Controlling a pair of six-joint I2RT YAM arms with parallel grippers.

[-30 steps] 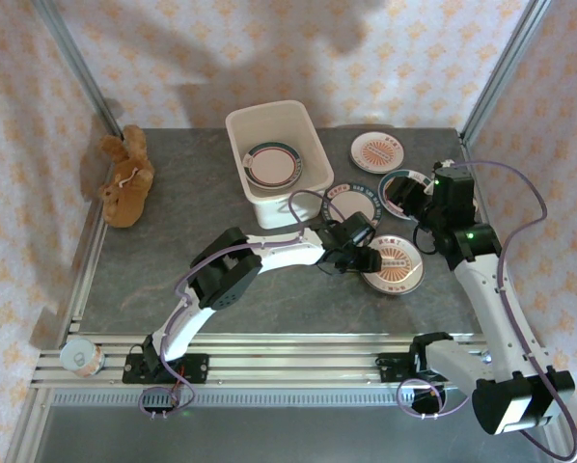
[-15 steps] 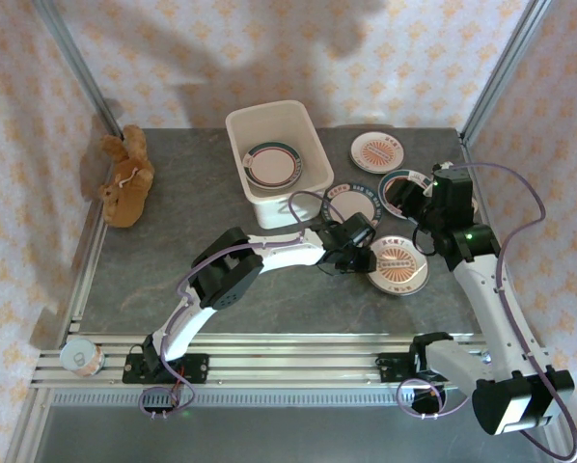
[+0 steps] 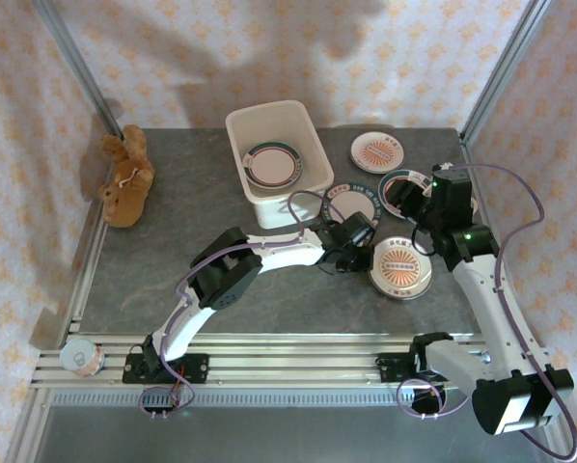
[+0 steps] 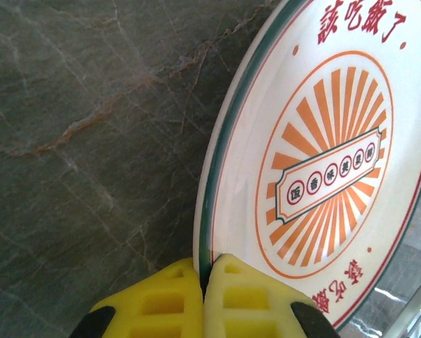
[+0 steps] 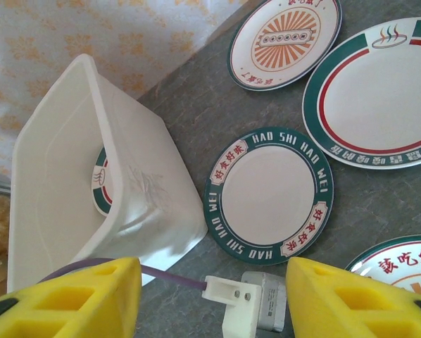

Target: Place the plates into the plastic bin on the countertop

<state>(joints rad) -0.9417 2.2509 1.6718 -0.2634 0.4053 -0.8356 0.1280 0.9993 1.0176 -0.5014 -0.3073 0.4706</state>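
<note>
Already inside the off-white rectangular plastic bin (image 3: 269,207): at least one teal-and-red banded plate (image 3: 272,166). Left to move from the dark grey mottled counter (image 3: 173,251): four round cream plates. Pinched at its rim, the nearest orange-sunburst plate (image 4: 323,162), by the clenched left gripper (image 4: 205,271), arm stretched low rightward. Poised above, spread and grasping nothing: the right gripper (image 5: 210,282).

"What sat on the grey table (image 3: 168,265)?"
"The plastic bin (image 3: 265,204) at the back, with a brown stuffed toy (image 3: 126,178) well to its left."
"And right of the bin?"
"A lettered plate (image 3: 351,201) nearest, then a teal-banded plate (image 3: 395,182) and a sunburst plate (image 3: 377,152), all flat."
</note>
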